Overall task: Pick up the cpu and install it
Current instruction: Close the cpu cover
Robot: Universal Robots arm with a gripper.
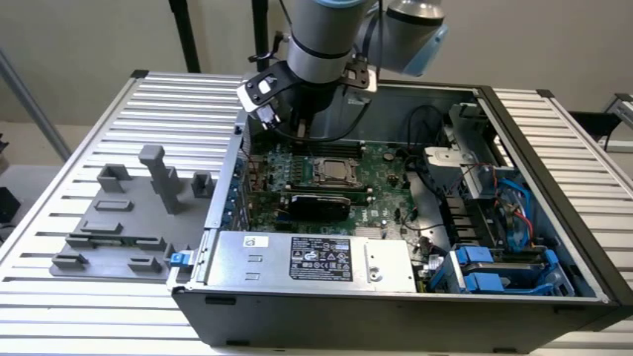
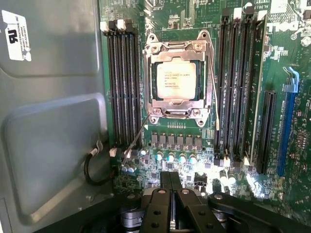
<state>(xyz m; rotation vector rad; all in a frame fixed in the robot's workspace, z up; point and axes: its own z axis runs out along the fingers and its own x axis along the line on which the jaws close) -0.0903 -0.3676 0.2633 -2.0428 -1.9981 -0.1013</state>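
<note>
A Universal Robots arm (image 1: 319, 44) reaches into an open desktop computer case (image 1: 396, 315) that lies on its side on a slatted metal table (image 1: 583, 141). The gripper (image 2: 170, 196), seen in the wrist view, has its two dark fingers (image 2: 158, 213) pressed together with nothing between them. It hangs above the green motherboard (image 2: 243, 29), over a row of small capacitors (image 2: 170, 158) just beside the processor socket.

The cpu (image 2: 176, 80), a flat square chip with a silvery top and printed lettering, lies flat in the socket, ringed by the socket's metal frame (image 2: 177, 110). It is apart from the gripper and untouched. Banks of black memory slots (image 2: 124, 87) run along both sides of the socket.

In the exterior view the cpu (image 1: 334, 170) shows near the middle of the board, below the arm's wrist. A metal power supply (image 1: 316, 259) with a black label sits at the case's near edge. On the exterior view's left, outside the case, stand grey plastic fixture blocks (image 1: 129, 215) on the table.
</note>
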